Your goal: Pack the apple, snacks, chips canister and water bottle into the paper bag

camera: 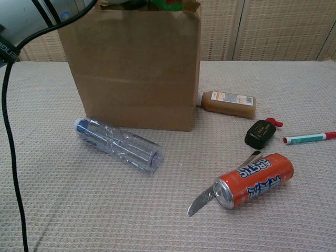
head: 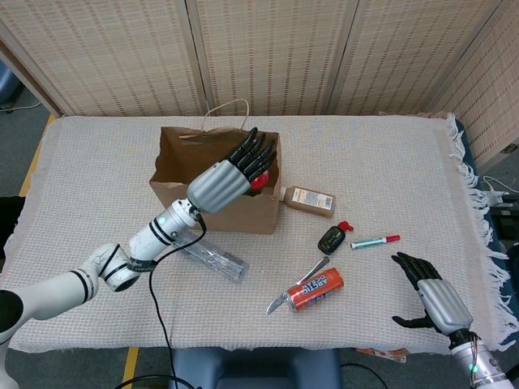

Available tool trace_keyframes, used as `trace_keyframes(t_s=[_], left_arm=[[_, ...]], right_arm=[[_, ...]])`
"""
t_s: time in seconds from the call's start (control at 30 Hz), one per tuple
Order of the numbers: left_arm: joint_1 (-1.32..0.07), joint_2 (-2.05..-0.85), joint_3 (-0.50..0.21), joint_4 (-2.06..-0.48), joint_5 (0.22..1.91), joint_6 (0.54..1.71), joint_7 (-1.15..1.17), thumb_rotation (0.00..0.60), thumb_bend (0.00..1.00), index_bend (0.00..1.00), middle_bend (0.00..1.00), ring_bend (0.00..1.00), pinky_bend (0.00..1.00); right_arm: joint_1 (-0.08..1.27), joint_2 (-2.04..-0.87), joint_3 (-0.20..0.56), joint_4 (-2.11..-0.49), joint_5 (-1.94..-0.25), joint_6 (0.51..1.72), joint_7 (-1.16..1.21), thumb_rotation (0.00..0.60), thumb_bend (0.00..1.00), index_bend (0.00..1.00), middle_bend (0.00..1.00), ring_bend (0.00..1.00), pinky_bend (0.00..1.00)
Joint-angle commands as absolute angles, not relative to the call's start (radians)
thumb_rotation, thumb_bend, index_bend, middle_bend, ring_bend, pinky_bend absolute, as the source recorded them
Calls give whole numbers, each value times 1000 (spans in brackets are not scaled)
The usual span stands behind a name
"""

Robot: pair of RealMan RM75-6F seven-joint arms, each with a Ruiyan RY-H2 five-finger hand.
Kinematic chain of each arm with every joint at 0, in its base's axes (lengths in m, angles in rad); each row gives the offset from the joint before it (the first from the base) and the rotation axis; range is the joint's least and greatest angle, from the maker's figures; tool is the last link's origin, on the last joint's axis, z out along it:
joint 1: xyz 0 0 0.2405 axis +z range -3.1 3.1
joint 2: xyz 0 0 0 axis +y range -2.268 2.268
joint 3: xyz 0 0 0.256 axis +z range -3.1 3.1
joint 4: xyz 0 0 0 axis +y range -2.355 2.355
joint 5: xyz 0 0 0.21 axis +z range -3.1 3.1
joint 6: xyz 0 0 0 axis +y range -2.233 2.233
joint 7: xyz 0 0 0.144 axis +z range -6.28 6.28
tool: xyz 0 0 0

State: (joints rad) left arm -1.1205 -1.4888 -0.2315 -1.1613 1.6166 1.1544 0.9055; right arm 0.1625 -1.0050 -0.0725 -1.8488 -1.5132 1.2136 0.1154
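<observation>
1. The paper bag (head: 215,190) stands upright at the far left-centre of the table (head: 389,162), mouth open. The left hand (head: 231,172) hovers over the right side of that mouth, fingers stretched out and a bit apart, pointing away from the robot. It looks to me like it still holds a red and green item.

2. Red and green stuff shows by the fingertips in the head view, and bits of red and green poke above the rim in the chest view. I'd guess that's the apple, snacks or canister still in the left hand, but I can't tell which item is which from here.

3. The water bottle (camera: 118,145) is clearly NOT packed. It lies on its side on the cloth just in front of the bag, near side, clear plastic with a blue cap end pointing left.

4. So my read: most of it looks done and the bottle is the one thing left after the item in the hand.

5. The right hand (head: 430,293) sits near the right-hand near corner of the table, fingers loosely apart, holding nothing and well away from everything.

6. Other clutter to the right of the bag: a brown bottle (head: 308,199) lying beside the bag, a black key fob (head: 330,239), a marker (head: 375,241), an orange can (head: 315,289) and a knife (head: 293,288) partly under the can. None of those belong in the task.
</observation>
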Motion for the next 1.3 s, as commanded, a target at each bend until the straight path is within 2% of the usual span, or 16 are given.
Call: trace_keyframes(t_s=[0.03, 0.2, 0.4, 0.73, 0.87, 1.03, 1.3], left_arm=[[-1110, -1549, -346, -1186, 1471, 1219, 897, 600, 329, 0, 0, 0, 0], [-1104, -1534, -272, -1175, 1521, 1190, 917, 600, 323, 0, 0, 0, 0], [-1087, -1543, -276, -1182, 1501, 1207, 913, 600, 329, 0, 0, 0, 0], [-945, -1440, -401, -1450, 1209, 1258, 862, 600, 333, 0, 0, 0, 0], [-900, -1393, -418, -1520, 1167, 1285, 809, 600, 406, 0, 0, 0, 0], [-847, -1339, -393, -1537, 1166, 1307, 765, 600, 490, 0, 0, 0, 0], [-698, -1200, -294, -1669, 1160, 1326, 683, 600, 470, 0, 0, 0, 0]], right_arm=[[163, -1006, -72, -1849, -1510, 1211, 114, 600, 0, 0, 0, 0, 0], [162, -1006, -73, -1849, -1510, 1212, 109, 600, 0, 0, 0, 0, 0], [161, -1004, -73, -1850, -1510, 1213, 110, 600, 0, 0, 0, 0, 0], [159, -1002, -75, -1851, -1510, 1211, 112, 600, 0, 0, 0, 0, 0], [160, -1003, -75, -1851, -1506, 1207, 106, 600, 0, 0, 0, 0, 0], [159, -1004, -74, -1852, -1503, 1208, 101, 600, 0, 0, 0, 0, 0], [161, -1000, -76, -1856, -1497, 1199, 100, 600, 0, 0, 0, 0, 0]])
